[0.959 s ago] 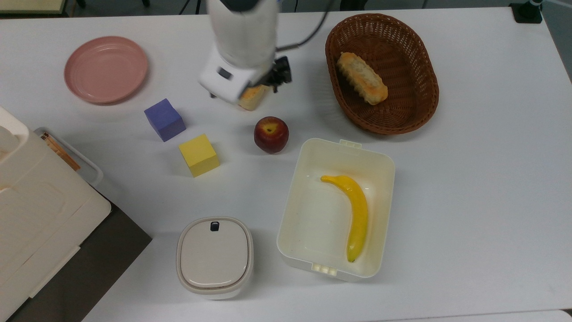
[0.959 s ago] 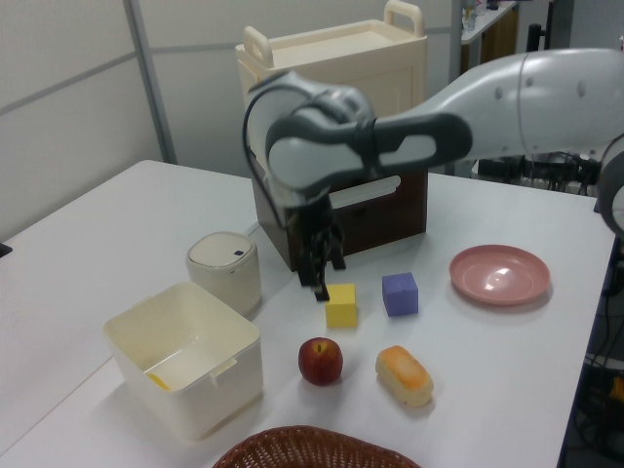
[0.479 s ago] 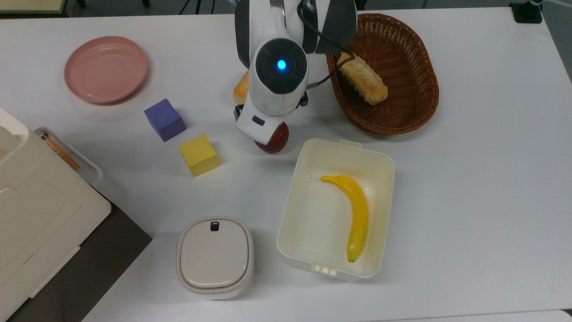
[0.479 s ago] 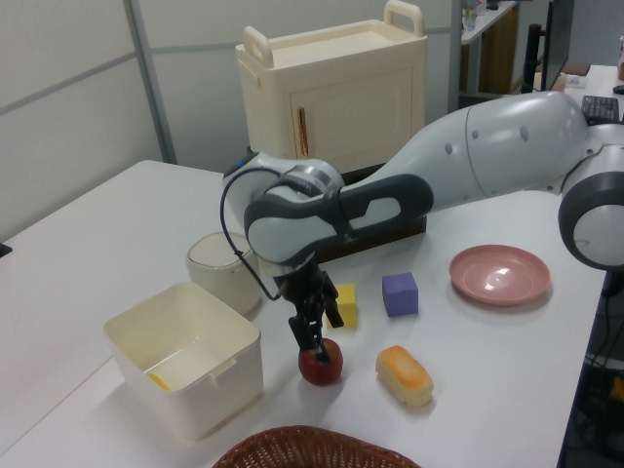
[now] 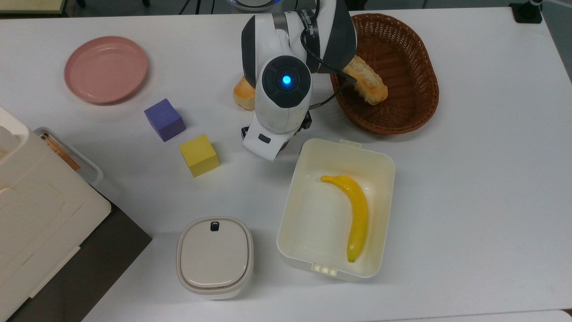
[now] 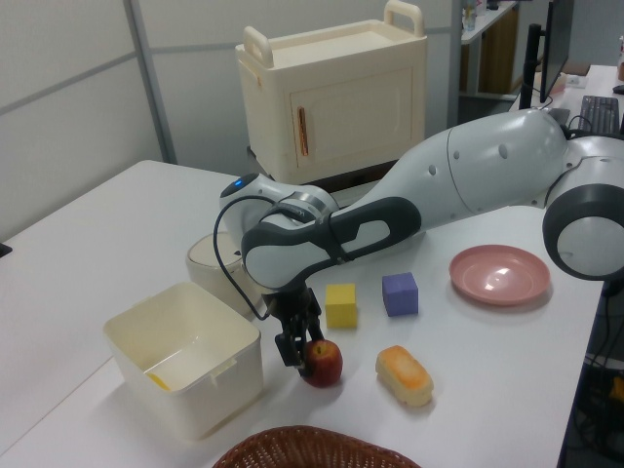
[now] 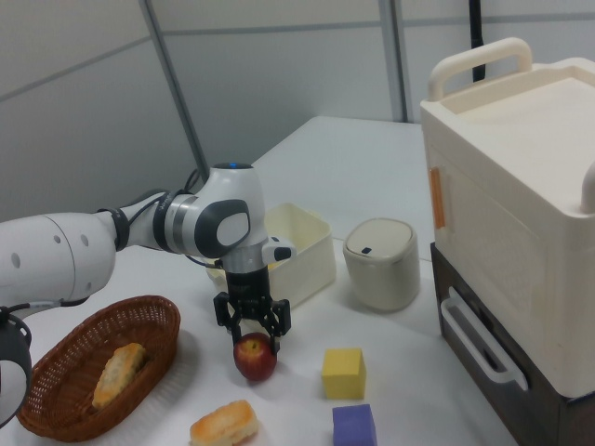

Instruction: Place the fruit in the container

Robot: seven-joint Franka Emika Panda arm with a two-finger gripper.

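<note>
A: Near edge first: the grey-lidded box [image 5: 215,256] sits put, and beside it the container [image 5: 297,190], cream plastic, smooth-walled with rounded corners, one long glossy banana [image 5: 353,210] lying inside.

B: And the arm's the story! A second ago it hung back by the bread roll [image 5: 242,93]; now it has dropped right over the fruit [image 7: 255,356].

A: The end effector [image 7: 252,332] is spread open, fingers straddling the top of that dark red apple, which is on the desk [image 5: 469,179] just off the container's corner, not lifted.

B: So I'd call it grasp next, then a short carry.

A: Round and waxy, it could roll. Further back: the yellow block [image 5: 199,154], the purple block [image 5: 164,119], then the woven wicker basket [image 5: 415,112] and the glossy pink plate [image 5: 106,69].
</note>
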